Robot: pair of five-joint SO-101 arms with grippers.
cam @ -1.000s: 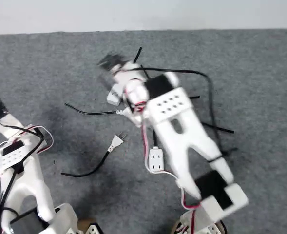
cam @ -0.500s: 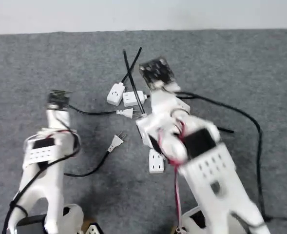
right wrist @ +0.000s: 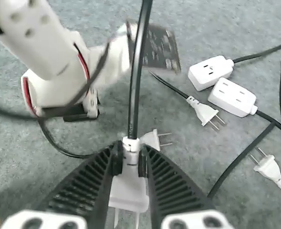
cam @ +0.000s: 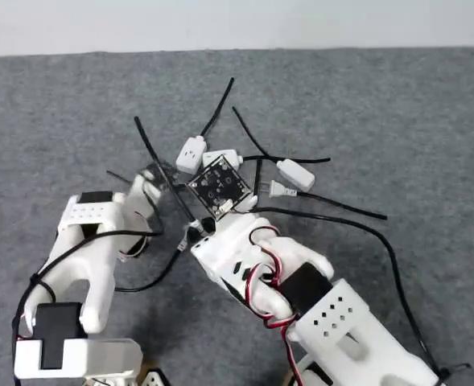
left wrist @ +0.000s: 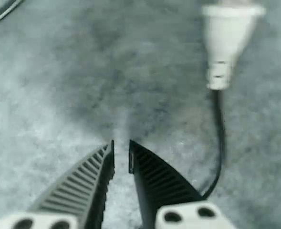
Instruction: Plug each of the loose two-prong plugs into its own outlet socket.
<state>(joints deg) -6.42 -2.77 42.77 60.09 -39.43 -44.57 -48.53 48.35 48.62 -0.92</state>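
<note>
My right gripper [right wrist: 129, 145] is shut on a white plug, whose black cord [right wrist: 136, 71] rises straight up from the jaws. A loose two-prong plug [right wrist: 154, 139] lies on the carpet right beside it. In the high view the right gripper [cam: 204, 227] sits under its camera board at the table's middle. My left gripper [left wrist: 121, 145] hovers low over bare carpet, shut with nothing in it. A white plug [left wrist: 228, 33] lies ahead of it. Two outlet sockets [cam: 191, 153] [cam: 220, 158] lie side by side farther back.
Another plug [cam: 275, 190] and a white cord end [cam: 294, 173] lie to the right of the sockets. Black cords [cam: 333, 207] criss-cross the grey carpet. The left arm [cam: 92, 233] stands close to the right arm's wrist, with its body [right wrist: 54, 62] just beyond the held cord.
The left arm has swung right toward the middle. The right arm has drawn back and down over the loose plug, and the outlet socket that lay near the front is now hidden beneath it.
</note>
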